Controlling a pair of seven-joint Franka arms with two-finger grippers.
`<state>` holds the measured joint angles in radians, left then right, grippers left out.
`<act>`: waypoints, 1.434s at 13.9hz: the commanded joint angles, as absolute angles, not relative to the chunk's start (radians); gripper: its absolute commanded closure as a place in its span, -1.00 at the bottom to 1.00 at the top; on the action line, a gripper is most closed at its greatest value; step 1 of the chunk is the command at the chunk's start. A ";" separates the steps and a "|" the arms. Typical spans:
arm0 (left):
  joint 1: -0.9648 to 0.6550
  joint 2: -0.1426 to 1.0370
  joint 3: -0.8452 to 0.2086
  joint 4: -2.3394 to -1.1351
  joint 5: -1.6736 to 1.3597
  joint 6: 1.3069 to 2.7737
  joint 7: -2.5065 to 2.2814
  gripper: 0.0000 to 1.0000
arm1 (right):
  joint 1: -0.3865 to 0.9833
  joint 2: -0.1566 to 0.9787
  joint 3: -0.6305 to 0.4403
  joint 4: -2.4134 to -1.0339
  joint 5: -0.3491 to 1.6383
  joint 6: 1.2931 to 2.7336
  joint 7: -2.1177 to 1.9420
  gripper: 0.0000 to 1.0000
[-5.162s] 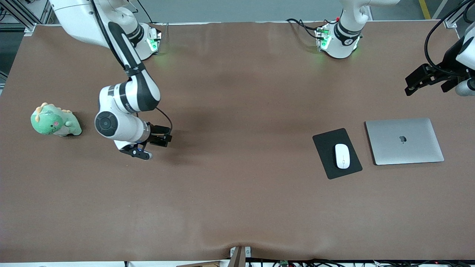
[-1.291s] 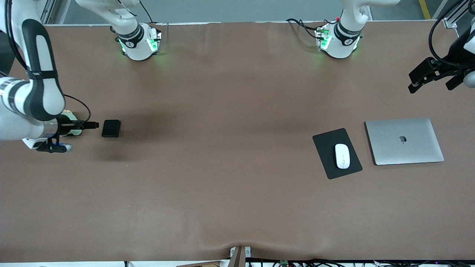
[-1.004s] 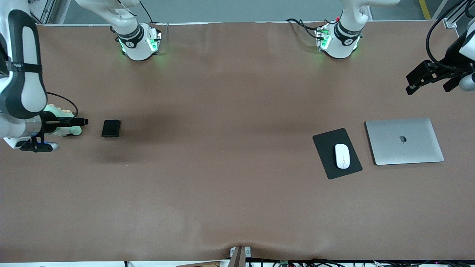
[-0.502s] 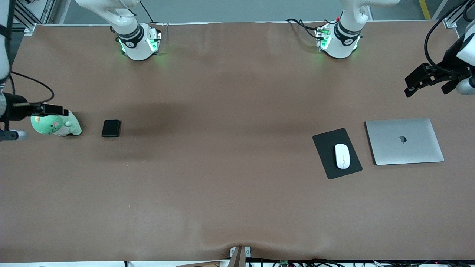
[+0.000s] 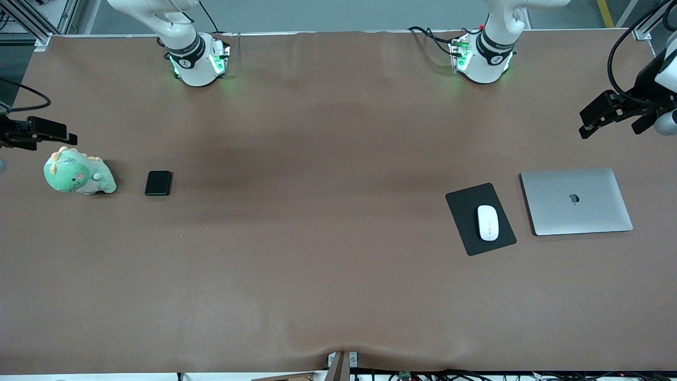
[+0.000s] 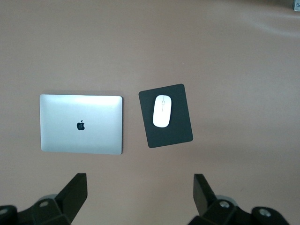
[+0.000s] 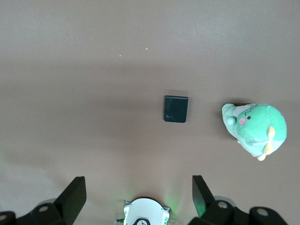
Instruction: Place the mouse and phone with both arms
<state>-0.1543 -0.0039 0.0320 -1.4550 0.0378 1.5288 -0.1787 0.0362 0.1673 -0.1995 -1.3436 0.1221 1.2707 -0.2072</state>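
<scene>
The white mouse (image 5: pixel 488 223) (image 6: pixel 162 111) lies on a black mouse pad (image 5: pixel 465 206) (image 6: pixel 180 132) toward the left arm's end of the table. The small black phone (image 5: pixel 158 183) (image 7: pixel 176 108) lies flat on the table toward the right arm's end, beside a green plush dinosaur (image 5: pixel 78 174). My left gripper (image 6: pixel 140 182) hangs open and empty, high over bare table beside the pad. My right gripper (image 7: pixel 138 183) is open and empty too, high above the table at its own end, well apart from the phone.
A closed silver laptop (image 5: pixel 575 201) (image 6: pixel 80 124) lies beside the mouse pad, closer to the left arm's end. The plush dinosaur (image 7: pixel 255 127) stands close to the table edge. Both green-lit arm bases (image 5: pixel 198 58) (image 5: pixel 481 55) stand along the table's top edge in the front view.
The right arm has pulled back from the phone and the plush toward the table's edge, nearly leaving the front view. The phone stays where it lay. The left arm has barely shifted.
</scene>
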 commanded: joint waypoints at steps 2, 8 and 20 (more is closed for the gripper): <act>-0.153 -0.024 0.032 -1.459 0.031 1.478 -0.164 -1.00 | 0.034 0.107 -0.189 -1.330 0.113 1.227 -0.019 -1.00; -0.147 -0.032 0.038 -1.474 0.031 1.480 -0.166 -1.00 | 0.034 0.022 -0.124 -1.365 0.103 1.189 0.069 -1.00; -0.147 -0.014 0.043 -1.462 0.031 1.509 -0.179 -1.00 | -0.028 -0.028 -0.012 -1.414 0.069 1.230 0.080 -1.00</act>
